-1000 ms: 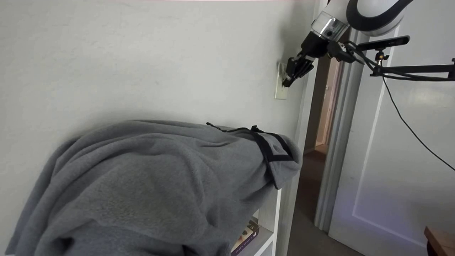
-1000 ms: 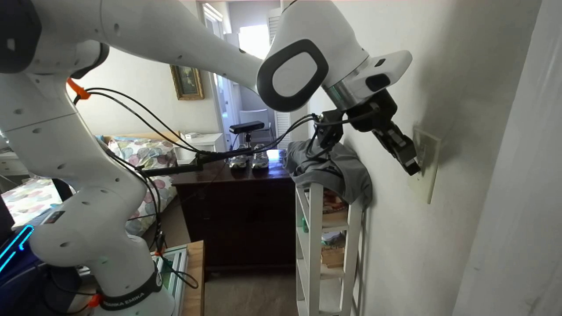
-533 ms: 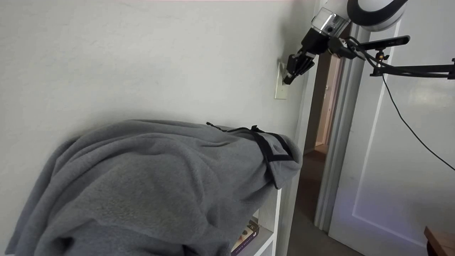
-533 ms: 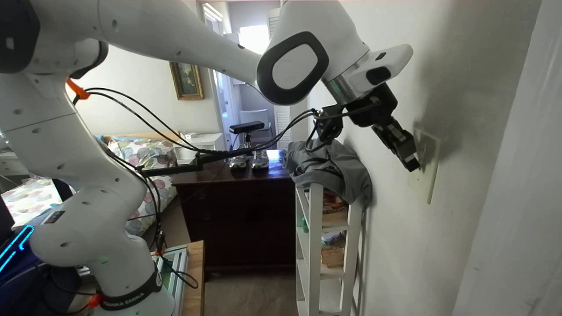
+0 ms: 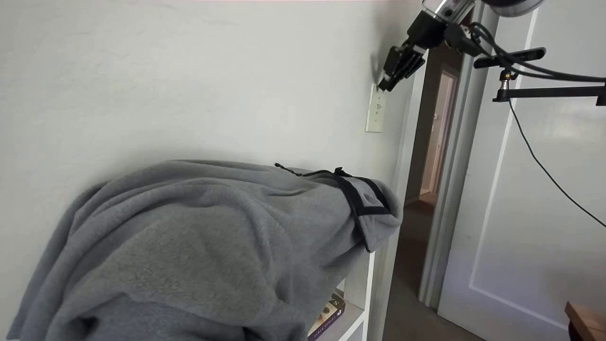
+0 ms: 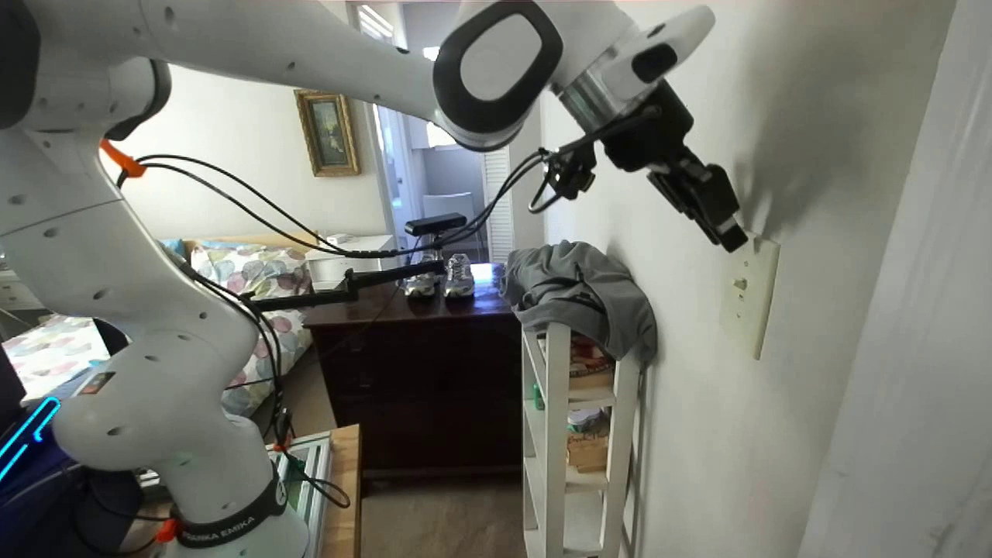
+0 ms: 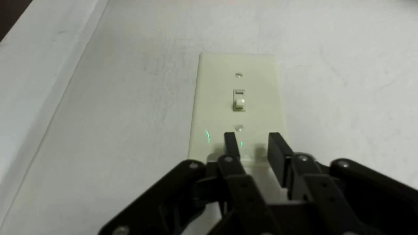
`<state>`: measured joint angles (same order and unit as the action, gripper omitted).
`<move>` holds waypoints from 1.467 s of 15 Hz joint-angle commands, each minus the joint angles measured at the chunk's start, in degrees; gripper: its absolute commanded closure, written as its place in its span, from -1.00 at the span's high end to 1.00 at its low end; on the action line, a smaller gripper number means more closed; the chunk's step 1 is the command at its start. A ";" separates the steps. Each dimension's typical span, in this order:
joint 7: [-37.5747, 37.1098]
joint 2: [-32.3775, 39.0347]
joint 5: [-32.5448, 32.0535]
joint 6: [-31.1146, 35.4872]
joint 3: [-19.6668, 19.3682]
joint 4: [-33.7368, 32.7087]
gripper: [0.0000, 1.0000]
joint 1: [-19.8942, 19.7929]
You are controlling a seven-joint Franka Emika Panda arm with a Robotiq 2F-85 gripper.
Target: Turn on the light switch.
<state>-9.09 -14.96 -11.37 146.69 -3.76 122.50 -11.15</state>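
The light switch is a cream-white wall plate, seen in both exterior views (image 5: 375, 113) (image 6: 753, 302) and the wrist view (image 7: 215, 98). Its small toggle (image 7: 239, 103) shows uncovered in the wrist view, lying at the end of its slot nearer my fingers. The wrist picture stands upside down, so this end is the upper one. My gripper (image 7: 252, 138) is open a little, with nothing between its fingers. In the exterior views the gripper (image 5: 384, 88) (image 6: 732, 239) points down at the plate's top edge, above the toggle. Whether the fingertips touch the plate cannot be told.
A grey blanket (image 5: 213, 246) lies over a white shelf (image 6: 556, 434) below and beside the switch. A door frame (image 7: 55, 98) runs close to the plate. A dark dresser (image 6: 418, 380) with shoes (image 6: 459, 277) stands behind. Cables (image 6: 496, 213) hang from the wrist.
My gripper has moved up, from over the middle of the plate to its top edge. The toggle, covered or hard to see before, now shows. The arm and cables rose with it.
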 commanded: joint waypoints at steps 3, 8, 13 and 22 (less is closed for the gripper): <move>1.85 -10.11 3.04 -13.29 1.45 -0.27 0.50 3.53; 2.35 -16.10 9.52 -25.76 0.83 1.42 1.00 7.32; 4.36 -16.46 12.06 -32.15 0.61 0.43 1.00 7.78; 6.52 -18.29 13.14 -34.11 -0.34 1.76 1.00 8.49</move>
<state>-2.88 -33.34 1.39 112.72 -4.56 124.41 -2.00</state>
